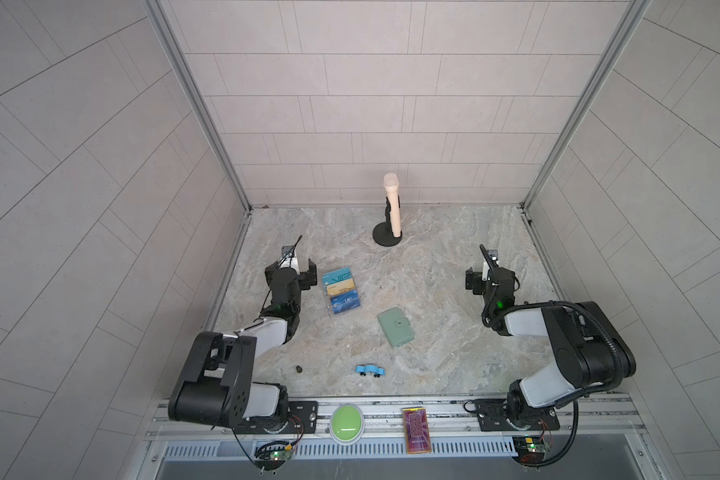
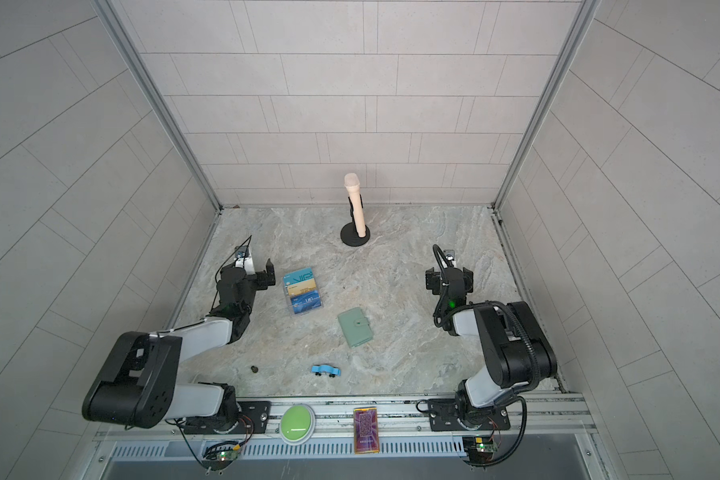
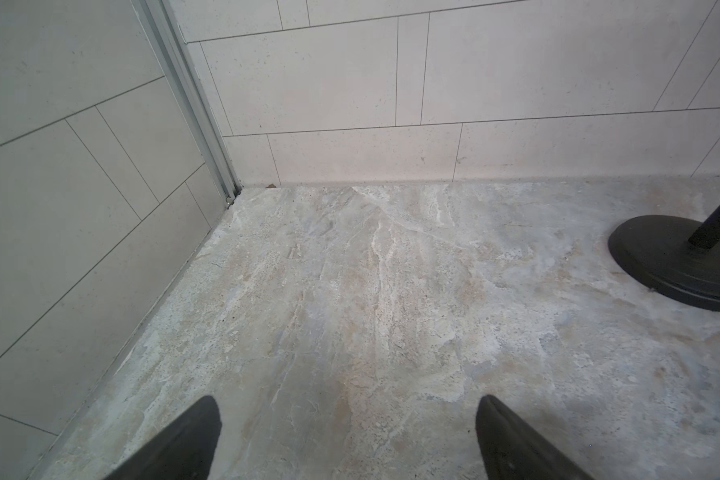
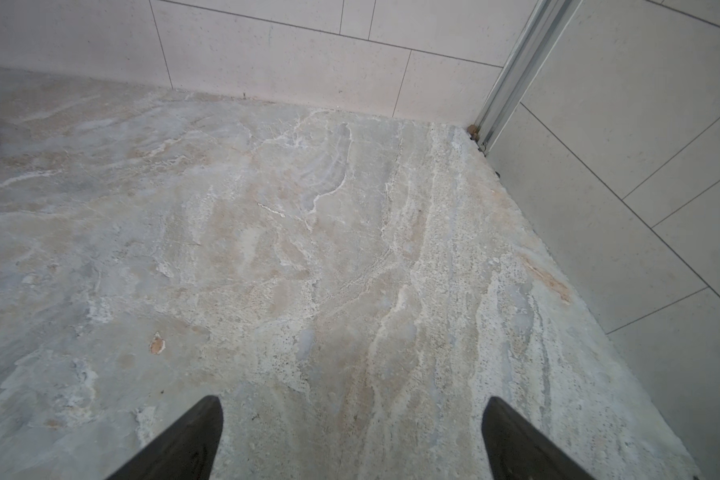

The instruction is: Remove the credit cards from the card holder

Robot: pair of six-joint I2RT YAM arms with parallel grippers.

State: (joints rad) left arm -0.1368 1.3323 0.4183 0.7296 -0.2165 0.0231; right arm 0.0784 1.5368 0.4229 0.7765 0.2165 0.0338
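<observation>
- Wide apart and empty, the left gripper [image 3: 348, 415] hangs over the bare marble table [image 3: 350, 291].
- Likewise spread, the right gripper [image 4: 352, 415] holds nothing.
- Between both arms the mint-green card holder [image 1: 395, 328] lies flat and closed, touched by neither.
- Near the left gripper stands the acrylic card stand [image 1: 342, 293].

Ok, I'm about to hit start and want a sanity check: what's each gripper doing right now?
Left gripper: open, holding nothing.
Right gripper: open, holding nothing.
</observation>
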